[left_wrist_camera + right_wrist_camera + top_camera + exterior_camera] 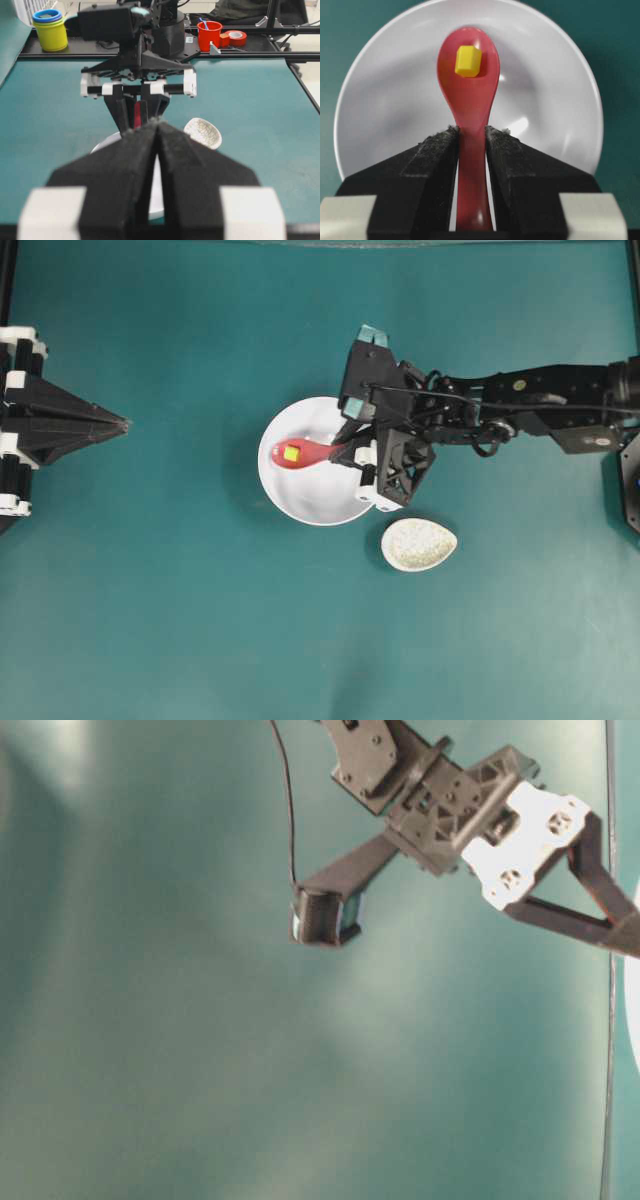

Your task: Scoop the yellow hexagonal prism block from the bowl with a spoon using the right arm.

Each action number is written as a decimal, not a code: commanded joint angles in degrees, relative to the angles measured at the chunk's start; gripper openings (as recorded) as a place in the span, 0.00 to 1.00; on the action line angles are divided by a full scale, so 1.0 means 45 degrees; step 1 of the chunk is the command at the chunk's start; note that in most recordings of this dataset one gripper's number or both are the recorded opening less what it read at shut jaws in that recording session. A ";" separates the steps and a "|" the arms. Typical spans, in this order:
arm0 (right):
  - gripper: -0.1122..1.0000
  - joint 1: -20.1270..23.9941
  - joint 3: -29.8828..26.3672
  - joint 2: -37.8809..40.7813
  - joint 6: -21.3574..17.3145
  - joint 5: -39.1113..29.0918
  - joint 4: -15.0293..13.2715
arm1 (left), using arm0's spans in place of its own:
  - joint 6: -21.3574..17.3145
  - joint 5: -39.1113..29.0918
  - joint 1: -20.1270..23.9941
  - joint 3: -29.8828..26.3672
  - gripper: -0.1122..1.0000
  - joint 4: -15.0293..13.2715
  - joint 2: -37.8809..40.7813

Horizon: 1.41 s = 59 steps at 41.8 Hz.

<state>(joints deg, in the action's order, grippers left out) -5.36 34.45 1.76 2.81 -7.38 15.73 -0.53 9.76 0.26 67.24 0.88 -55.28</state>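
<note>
The white bowl (pixel 315 495) (pixel 395 115) (pixel 102 144) sits mid-table. My right gripper (pixel 340 446) (pixel 472 131) is shut on the handle of the pink-red spoon (pixel 302 453) (pixel 469 75), whose scoop lies over the bowl. The yellow hexagonal prism block (pixel 291 453) (pixel 468 61) rests inside the scoop. My left gripper (pixel 126 424) (pixel 157 121) stays at the far left of the table, well away from the bowl, its jaws pressed together with nothing between them. In the left wrist view the spoon (pixel 137 114) shows only as a red strip between the right gripper's fingers.
A small speckled beige spoon rest (pixel 419 544) (pixel 202 132) lies just right of the bowl. Beyond the table's far edge stand a yellow and blue cup stack (pixel 50 30), a red cup (pixel 209 34) and a roll of red tape (pixel 236 37).
</note>
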 commanded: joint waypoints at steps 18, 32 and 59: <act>0.33 0.0352 0.1738 -0.2109 -0.0020 0.2793 0.0273 | 0.0000 0.0020 0.0020 -0.0215 0.11 0.0039 0.0117; 0.33 0.0352 0.2227 -0.3516 0.0039 0.3125 0.0254 | 0.0000 0.0020 0.0000 -0.0215 0.11 0.0039 0.0117; 0.33 0.0234 0.1465 -0.5469 0.0195 0.1328 0.0156 | 0.0000 0.0098 0.0000 -0.0215 0.11 0.0039 0.0098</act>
<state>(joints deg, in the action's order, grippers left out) -4.22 42.71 -21.53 3.60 -1.32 16.61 -0.53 9.67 0.18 67.24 0.97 -55.28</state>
